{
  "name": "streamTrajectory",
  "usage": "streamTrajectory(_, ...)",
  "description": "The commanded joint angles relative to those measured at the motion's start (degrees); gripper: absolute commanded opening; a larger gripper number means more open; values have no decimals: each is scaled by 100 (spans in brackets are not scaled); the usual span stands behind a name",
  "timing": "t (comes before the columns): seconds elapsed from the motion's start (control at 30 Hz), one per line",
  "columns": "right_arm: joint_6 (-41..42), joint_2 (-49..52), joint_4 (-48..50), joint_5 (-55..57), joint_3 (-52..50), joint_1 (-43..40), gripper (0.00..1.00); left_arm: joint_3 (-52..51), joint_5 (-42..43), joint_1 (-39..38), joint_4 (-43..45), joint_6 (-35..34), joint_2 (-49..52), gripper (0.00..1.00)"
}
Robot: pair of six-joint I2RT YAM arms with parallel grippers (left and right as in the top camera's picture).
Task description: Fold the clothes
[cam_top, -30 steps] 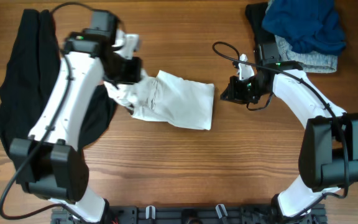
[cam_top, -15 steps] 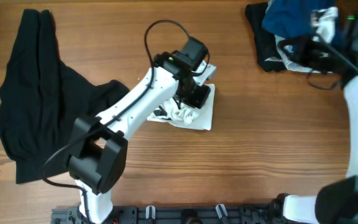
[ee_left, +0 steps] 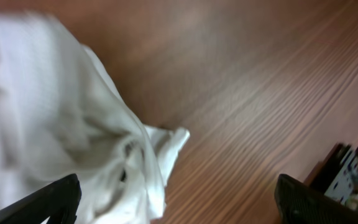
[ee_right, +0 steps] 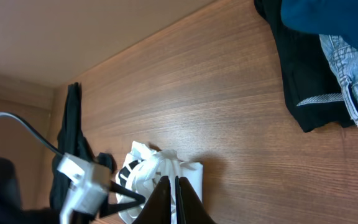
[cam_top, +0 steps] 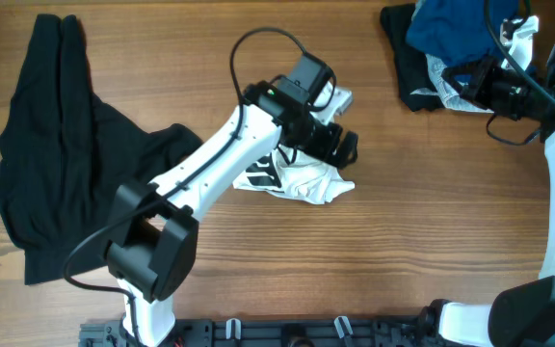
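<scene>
A: Overhead, the white T-shirt (cam_top: 302, 181) lies bunched at the middle of the table (cam_top: 422, 251). The left arm (cam_top: 210, 156) is over it, and the black garment (cam_top: 51, 145) sprawls far left.

B: Left wrist: the left jaws are spread wide, with the T-shirt (ee_left: 55, 124) beside one finger. I'd flatten it before folding.

A: Right wrist: the right jaws are pressed together and empty, well apart from the T-shirt (ee_right: 185, 171). They could come over to pin a corner.

warm brown wood-grain table (cam_top: 403, 241); plain beige wall (ee_right: 73, 37) behind its far edge.
</scene>
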Motion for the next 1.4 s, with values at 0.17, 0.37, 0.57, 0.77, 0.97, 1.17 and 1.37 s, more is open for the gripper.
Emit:
streamTrajectory(0.17,-243,177,-68,-94,11,107,19,1408,35,1025,-181,-247,-1427,100)
streamTrajectory(0.37,-916,581,-614,507,2,1412,48,1408,-1108,1974,-787,-791,-1976,100)
streamTrajectory(0.57,-949,968,-748,970,-485,2697,50,1405,-1425,2927,-1504,-931,-1864,100)
streamTrajectory(0.77,-632,979,-87,1147,-1257,3401,48,1405,-1427,3847,-1744,-960,-1856,100)
streamTrajectory(0.97,-201,990,732,1469,-1672,3775,44,1401,-1429,4017,-1869,-955,-1856,100)
streamTrajectory(1.17,-1141,990,831,2035,-1681,4120,46,1401,-1429,4017,-1869,-955,-1827,100)
streamTrajectory(1.37,-1882,999,1436,2190,-1915,4162,46,1401,-1427,4015,-2072,-929,-1626,100)
